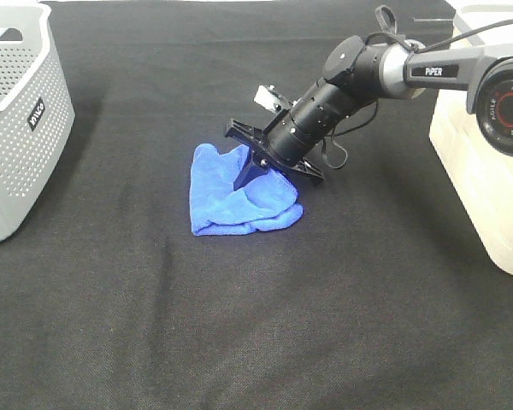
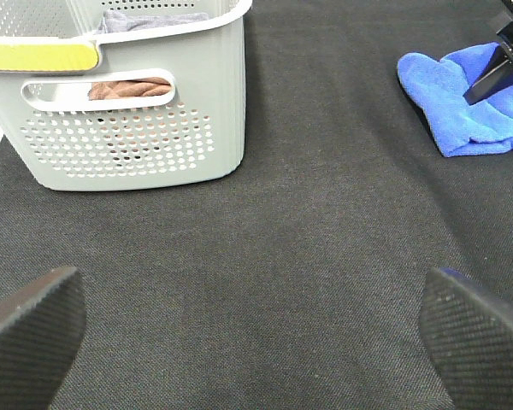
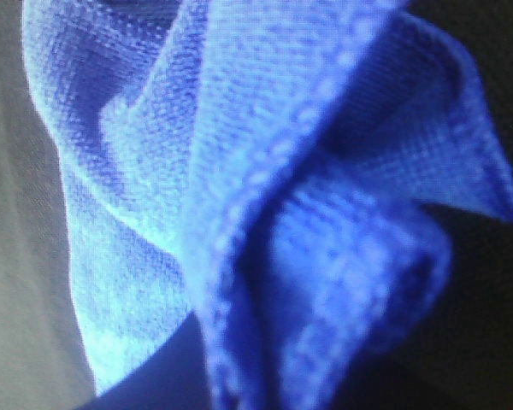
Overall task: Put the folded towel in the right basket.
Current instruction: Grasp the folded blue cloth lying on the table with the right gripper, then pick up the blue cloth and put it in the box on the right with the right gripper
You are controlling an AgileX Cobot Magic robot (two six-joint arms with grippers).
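Note:
The folded blue towel [image 1: 239,195] lies bunched on the black cloth at the middle of the table. My right gripper [image 1: 247,173] reaches down from the right and is shut on the towel's upper part, with the fabric gathered around its dark fingers. In the right wrist view the creased blue towel [image 3: 265,196] fills the frame. The right basket [image 1: 487,171], cream-white, stands at the right edge. My left gripper [image 2: 256,342] is open and empty, high over bare cloth, with the towel [image 2: 462,111] far from it.
A grey perforated basket [image 1: 17,120] stands at the left edge. In the left wrist view this basket [image 2: 137,128] holds a brown and a grey towel. Black cloth covers the table between the baskets.

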